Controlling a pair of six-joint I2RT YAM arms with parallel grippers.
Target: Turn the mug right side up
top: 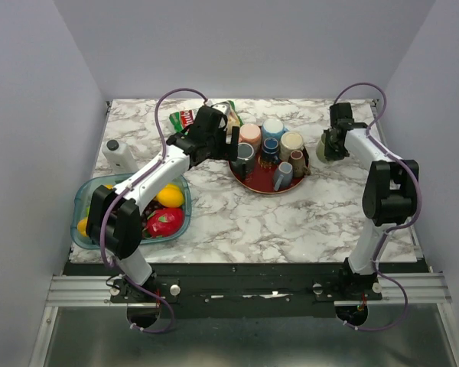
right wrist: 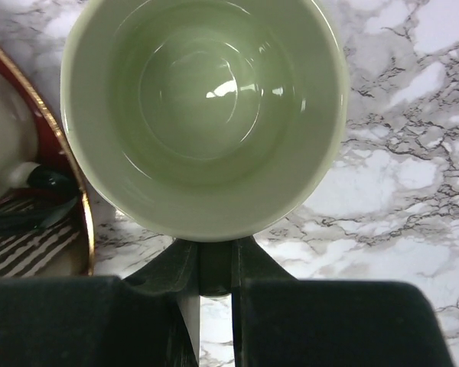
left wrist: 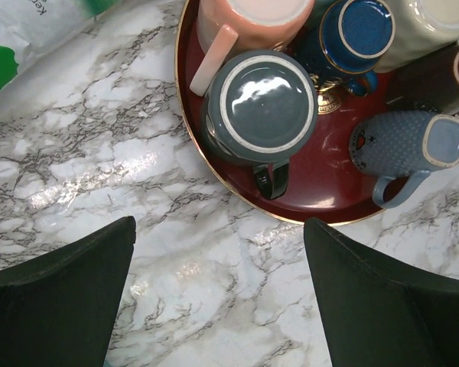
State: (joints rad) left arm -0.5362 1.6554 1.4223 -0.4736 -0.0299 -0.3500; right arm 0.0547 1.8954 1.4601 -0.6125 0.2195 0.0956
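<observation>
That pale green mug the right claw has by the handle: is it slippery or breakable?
Probably both. The green mug shows a glossy glaze with bright reflections, so it likely slips easily. The right gripper pinches only the thin handle, so the mug may swing. It looks ceramic: rigid, likely to chip if dropped.

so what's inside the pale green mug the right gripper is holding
Nothing: the pale green ceramic mug shows a bare glossy inside right down to its bottom. The marble tabletop directly behind it is covered.
</observation>
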